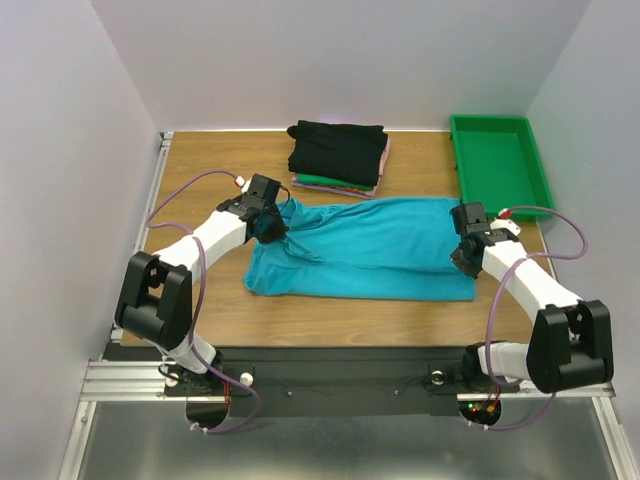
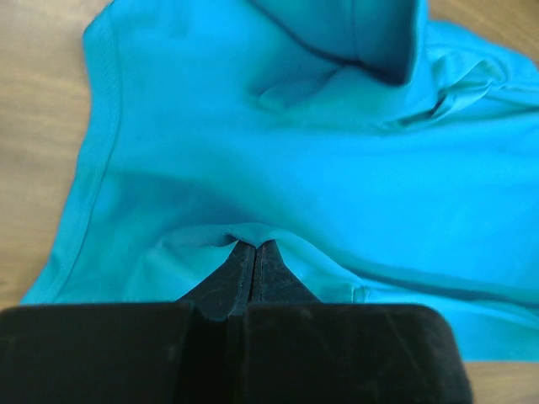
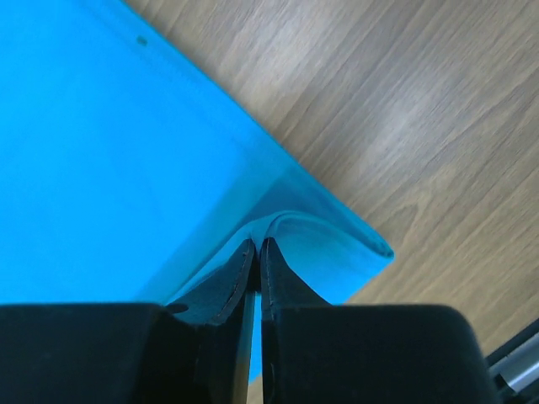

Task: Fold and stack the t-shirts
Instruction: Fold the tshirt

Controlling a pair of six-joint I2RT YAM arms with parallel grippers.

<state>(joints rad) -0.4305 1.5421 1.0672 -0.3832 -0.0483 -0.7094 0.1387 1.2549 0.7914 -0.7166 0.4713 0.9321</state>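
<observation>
The teal t-shirt (image 1: pixel 370 250) lies spread across the middle of the wooden table, bunched at its left end. My left gripper (image 1: pixel 272 228) is shut on a pinch of the teal cloth (image 2: pixel 253 151) near its left end; the fingers (image 2: pixel 227 282) meet with fabric draped over their tips. My right gripper (image 1: pixel 465 258) is shut on the shirt's right edge, a folded hem (image 3: pixel 320 244) pinched between its tips. A stack of folded t-shirts (image 1: pixel 337 155) sits at the back, black on top, green and pink edges below.
A rigid green plastic tray (image 1: pixel 500 160) stands at the back right. Bare wooden table (image 1: pixel 200 170) shows at the left, and also in the right wrist view (image 3: pixel 404 109). White walls close in the sides.
</observation>
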